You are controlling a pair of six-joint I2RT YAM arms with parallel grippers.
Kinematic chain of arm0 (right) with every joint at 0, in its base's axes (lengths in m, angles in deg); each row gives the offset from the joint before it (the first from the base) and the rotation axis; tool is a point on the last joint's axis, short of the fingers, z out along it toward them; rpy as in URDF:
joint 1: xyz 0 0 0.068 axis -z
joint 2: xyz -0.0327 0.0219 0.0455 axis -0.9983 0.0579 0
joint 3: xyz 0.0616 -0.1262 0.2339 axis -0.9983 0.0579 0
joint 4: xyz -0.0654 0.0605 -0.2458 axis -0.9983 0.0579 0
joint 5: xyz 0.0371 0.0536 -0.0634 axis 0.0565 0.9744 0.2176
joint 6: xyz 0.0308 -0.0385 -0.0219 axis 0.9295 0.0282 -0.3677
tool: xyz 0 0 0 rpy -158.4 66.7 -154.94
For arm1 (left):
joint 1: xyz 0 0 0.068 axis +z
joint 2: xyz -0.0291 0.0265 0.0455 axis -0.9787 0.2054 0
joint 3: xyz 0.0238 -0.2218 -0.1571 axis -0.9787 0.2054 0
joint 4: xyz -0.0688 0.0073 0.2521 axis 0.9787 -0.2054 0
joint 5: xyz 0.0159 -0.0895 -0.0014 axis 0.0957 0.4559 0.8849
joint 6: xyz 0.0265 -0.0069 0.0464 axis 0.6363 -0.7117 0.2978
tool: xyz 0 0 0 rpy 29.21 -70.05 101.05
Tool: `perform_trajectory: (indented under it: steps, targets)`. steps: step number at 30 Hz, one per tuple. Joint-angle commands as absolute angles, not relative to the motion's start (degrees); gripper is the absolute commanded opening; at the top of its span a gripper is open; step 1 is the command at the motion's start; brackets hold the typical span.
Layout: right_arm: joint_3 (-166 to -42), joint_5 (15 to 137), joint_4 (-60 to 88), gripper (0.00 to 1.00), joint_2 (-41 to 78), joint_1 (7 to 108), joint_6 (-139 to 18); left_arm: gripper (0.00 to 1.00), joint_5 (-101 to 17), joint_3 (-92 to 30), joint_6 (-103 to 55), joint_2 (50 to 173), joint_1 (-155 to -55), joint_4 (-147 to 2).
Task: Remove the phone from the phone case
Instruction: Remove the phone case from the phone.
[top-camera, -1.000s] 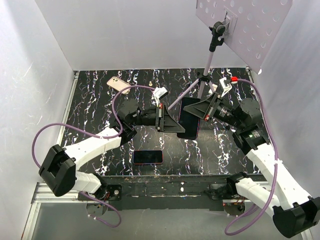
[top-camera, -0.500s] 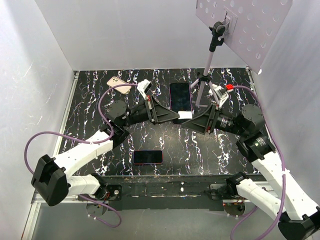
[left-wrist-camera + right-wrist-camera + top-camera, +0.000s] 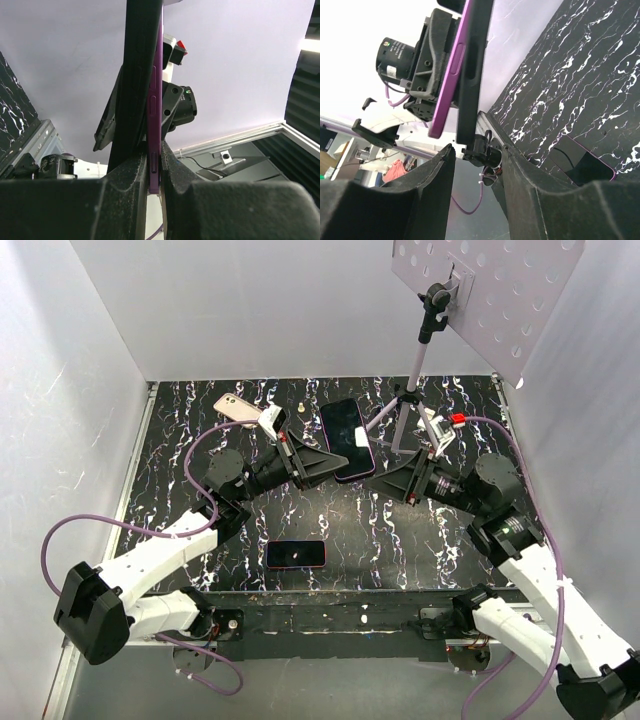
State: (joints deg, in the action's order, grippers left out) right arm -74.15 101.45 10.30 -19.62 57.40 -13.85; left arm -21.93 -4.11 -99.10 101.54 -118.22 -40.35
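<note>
The phone (image 3: 346, 436), partly out of its black phone case (image 3: 155, 100), is held aloft just left of the tripod (image 3: 405, 405), clenched edge-on by the left fingers (image 3: 120, 200). The right fingers (image 3: 395, 205) are parted, nothing gripped, near the tripod's front.

White walls (image 3: 250, 310), black marbled table (image 3: 172, 432)
</note>
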Motion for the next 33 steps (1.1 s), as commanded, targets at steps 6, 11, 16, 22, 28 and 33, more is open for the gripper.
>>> perform_trajectory:
  steps: [6, 11, 16, 22, 28, 33]
  targets:
    - [-76.58, 98.81, 1.14, 0.48, -16.58, 57.24, -10.95, 0.00, -23.79, -4.23, -101.63, 98.84, -117.96, -36.01]
    - [-76.32, 98.37, -2.64, 0.42, -14.56, 56.71, -9.63, 0.00, -23.53, -3.44, -102.60, 99.37, -117.88, -34.61]
    - [-75.61, 96.87, -5.10, 0.34, -13.24, 55.92, -9.28, 0.00, -23.09, -2.74, -102.95, 99.19, -117.88, -33.90]
    - [-75.44, 95.91, -5.81, 0.22, -11.83, 54.78, -9.01, 0.00, -23.71, -1.51, -102.25, 98.58, -118.05, -34.43]
    - [-76.49, 85.83, 3.83, 0.01, -11.21, 54.34, -10.85, 0.00, -23.09, -1.33, -102.69, 98.49, -118.58, -34.07]
    - [-83.25, 65.02, 29.48, 0.01, -9.11, 54.25, -14.89, 0.00, -24.40, -0.11, -100.94, 95.86, -119.63, -38.81]
